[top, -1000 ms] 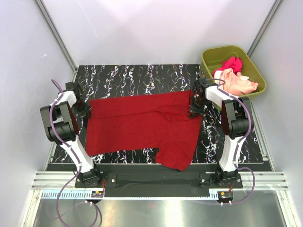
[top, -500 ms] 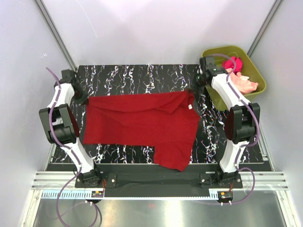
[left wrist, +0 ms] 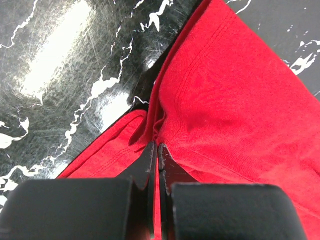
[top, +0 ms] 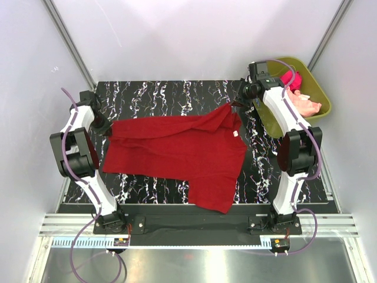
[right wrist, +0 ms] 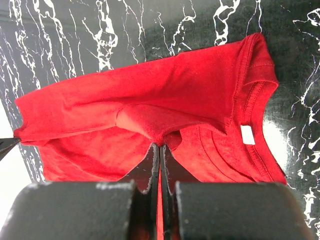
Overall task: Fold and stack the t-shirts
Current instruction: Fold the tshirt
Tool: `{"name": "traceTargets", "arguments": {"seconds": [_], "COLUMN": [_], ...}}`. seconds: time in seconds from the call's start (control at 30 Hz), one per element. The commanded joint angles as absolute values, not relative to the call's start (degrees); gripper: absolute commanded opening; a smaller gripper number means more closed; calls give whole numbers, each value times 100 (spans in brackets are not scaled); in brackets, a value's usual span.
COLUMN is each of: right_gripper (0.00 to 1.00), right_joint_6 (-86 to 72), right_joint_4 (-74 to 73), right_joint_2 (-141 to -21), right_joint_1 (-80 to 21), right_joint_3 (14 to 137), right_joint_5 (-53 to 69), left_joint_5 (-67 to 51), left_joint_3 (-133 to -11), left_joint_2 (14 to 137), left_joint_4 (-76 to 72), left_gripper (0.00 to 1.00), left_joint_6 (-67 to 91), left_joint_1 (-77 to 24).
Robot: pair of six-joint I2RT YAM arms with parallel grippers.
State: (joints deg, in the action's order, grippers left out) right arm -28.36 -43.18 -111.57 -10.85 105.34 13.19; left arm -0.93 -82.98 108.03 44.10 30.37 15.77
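Observation:
A deep red t-shirt (top: 177, 153) lies spread across the black marble table (top: 177, 94), one sleeve hanging toward the near edge. My left gripper (top: 108, 128) is shut on the shirt's left corner; its jaws pinch red cloth (left wrist: 210, 100) in the left wrist view. My right gripper (top: 234, 105) is shut on the shirt's far right corner and lifts it, so the cloth (right wrist: 150, 100) rises in a peak near the collar with its white label (right wrist: 247, 135). A magenta-pink t-shirt (top: 290, 77) and a pale peach t-shirt (top: 303, 105) lie bunched in the tub.
An olive-green plastic tub (top: 321, 100) stands at the back right, just beyond the right arm. White walls with metal posts close in on both sides. A metal rail runs along the near edge by the arm bases.
Only the right gripper has carried its shirt corner toward the back of the table. The right gripper closed on the cloth and lifted the right corner up and back; the shirt's far edge now slants.

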Motion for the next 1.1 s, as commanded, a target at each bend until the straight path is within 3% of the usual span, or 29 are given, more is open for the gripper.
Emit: {"name": "traceTargets", "arguments": {"seconds": [0.0,0.2,0.33,0.4,0.57,0.73,0.77,1.07], "right_gripper": [0,0,0,0,0,0,0,0], "right_joint_6": [-2786,-2751,-2777,-2777,-2751,-2760,-2777,-2874], "right_joint_4": [-4342,-4333,-4271,-4280,-4280,-4280,-4272,-4184], "right_joint_2": [-11057,-10899,-10820,-10784,-10705,-10688,-10696,-11213], "right_joint_1": [-1081,-1090,-1081,-1090,-1081,-1081,-1081,-949], "right_joint_3": [10591,10486,10327,10310,10239,10169,10169,11047], "right_joint_5": [1345,1336,1380,1389,1362,1336,1310,1063], "left_joint_5": [-9,-9,-26,-9,-9,-9,122,-201], "left_joint_3": [-8508,-8499,-8517,-8551,-8613,-8605,-8613,-9096], "left_joint_2": [10828,10819,10916,10995,11030,10794,10758,10740], "left_joint_4": [4289,4202,4184,4175,4184,4236,4236,4017], "left_gripper": [3,25,31,29,9,7,0,0], "left_joint_6": [2944,2953,2909,2874,2848,2909,2944,3137], "left_joint_1": [1608,1608,1600,1600,1600,1600,1591,1591]}}
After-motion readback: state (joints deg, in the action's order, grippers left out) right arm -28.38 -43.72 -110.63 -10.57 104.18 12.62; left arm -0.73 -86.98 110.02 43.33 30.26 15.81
